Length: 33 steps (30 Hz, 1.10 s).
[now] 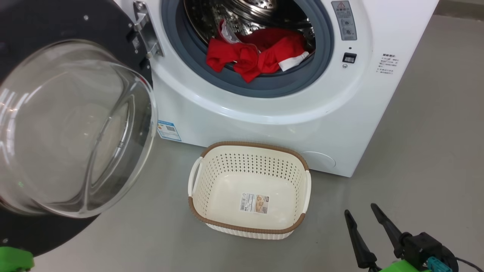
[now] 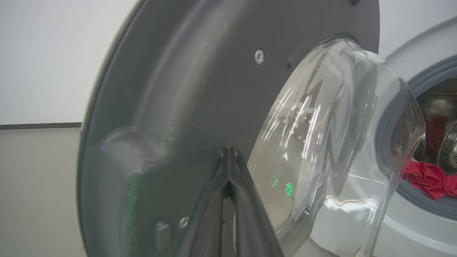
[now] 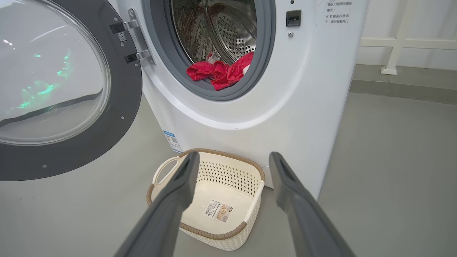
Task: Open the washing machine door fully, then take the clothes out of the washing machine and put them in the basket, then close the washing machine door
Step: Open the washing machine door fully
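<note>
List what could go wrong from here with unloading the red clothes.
1. The round black-rimmed glass door hangs open beside the opening; the shut left gripper sits close at its inner face, and the door might swing back.
2. The red fabric clothes drape over the grey rubber gasket and may snag or come out partly.
3. The small cream perforated basket could be missed by the open right gripper.
</note>
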{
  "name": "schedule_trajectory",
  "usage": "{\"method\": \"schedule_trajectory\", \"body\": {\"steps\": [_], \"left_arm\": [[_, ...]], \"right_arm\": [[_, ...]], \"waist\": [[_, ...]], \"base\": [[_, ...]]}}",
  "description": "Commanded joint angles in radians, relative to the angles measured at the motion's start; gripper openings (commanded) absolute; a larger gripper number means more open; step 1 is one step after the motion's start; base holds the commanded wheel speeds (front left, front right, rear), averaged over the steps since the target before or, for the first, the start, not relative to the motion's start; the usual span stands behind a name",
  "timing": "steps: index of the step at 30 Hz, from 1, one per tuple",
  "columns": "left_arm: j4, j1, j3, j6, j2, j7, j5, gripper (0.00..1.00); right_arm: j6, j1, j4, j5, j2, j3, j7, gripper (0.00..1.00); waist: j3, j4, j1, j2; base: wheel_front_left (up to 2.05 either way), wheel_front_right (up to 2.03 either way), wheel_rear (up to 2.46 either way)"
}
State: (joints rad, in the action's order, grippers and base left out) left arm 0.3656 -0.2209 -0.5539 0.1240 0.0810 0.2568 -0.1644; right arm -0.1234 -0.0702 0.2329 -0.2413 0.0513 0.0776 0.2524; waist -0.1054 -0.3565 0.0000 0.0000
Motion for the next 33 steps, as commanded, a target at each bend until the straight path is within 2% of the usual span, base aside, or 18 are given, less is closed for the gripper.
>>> {"method": "schedule_trajectory", "body": {"steps": [1,7,13,26,27,28,29,32,33], "left_arm": [[-0.005,-0.044,-0.041,0.0,0.06,0.005,0.02,0.0],[0.036,-0.073,-0.045,0.005,0.078,0.005,0.037,0.0],[0.038,-0.058,-0.031,0.006,0.07,0.005,0.041,0.0],[-0.028,0.095,0.087,0.007,0.015,0.005,-0.017,0.0],[-0.037,0.11,0.097,0.007,0.008,0.005,-0.024,0.04],[-0.058,0.142,0.107,0.007,-0.003,0.005,-0.032,0.31],[-0.066,0.159,0.119,0.007,-0.008,0.005,-0.036,0.38],[-0.087,0.201,0.138,0.007,-0.019,0.005,-0.044,0.49],[-0.092,0.213,0.146,0.007,-0.021,0.005,-0.047,0.82]], "right_arm": [[-0.007,0.048,-0.027,0.007,0.011,0.02,0.009,1.0],[-0.007,0.054,-0.025,0.01,0.014,0.015,0.009,1.0],[-0.007,0.047,-0.017,0.008,0.012,0.017,0.009,1.0],[-0.007,0.036,-0.009,-0.008,0.007,0.014,0.009,1.0],[-0.007,0.035,-0.008,-0.009,0.007,0.016,0.009,1.0],[-0.007,0.031,-0.008,-0.01,0.006,0.019,0.009,1.0],[-0.007,0.029,-0.007,-0.012,0.006,0.018,0.009,1.0],[-0.007,0.022,-0.007,-0.018,0.005,0.016,0.009,1.0],[-0.007,0.019,-0.008,-0.02,0.005,0.016,0.009,1.0]], "waist": [[-0.011,0.003,0.0,0.0],[-0.015,0.001,0.0,0.0],[0.01,-0.002,0.0,0.0],[0.085,0.007,0.0,0.0],[0.092,0.009,0.0,0.0],[0.106,0.015,0.0,0.0],[0.112,0.019,0.0,0.0],[0.13,0.03,0.0,0.0],[0.135,0.035,0.0,0.0]], "base": [[0.0,0.0,0.0],[0.0,0.0,0.0],[0.0,0.0,0.0],[0.0,0.0,0.0],[0.0,0.0,0.0],[0.0,0.0,0.0],[0.0,0.0,0.0],[0.0,0.0,0.0],[0.0,0.0,0.0]]}}
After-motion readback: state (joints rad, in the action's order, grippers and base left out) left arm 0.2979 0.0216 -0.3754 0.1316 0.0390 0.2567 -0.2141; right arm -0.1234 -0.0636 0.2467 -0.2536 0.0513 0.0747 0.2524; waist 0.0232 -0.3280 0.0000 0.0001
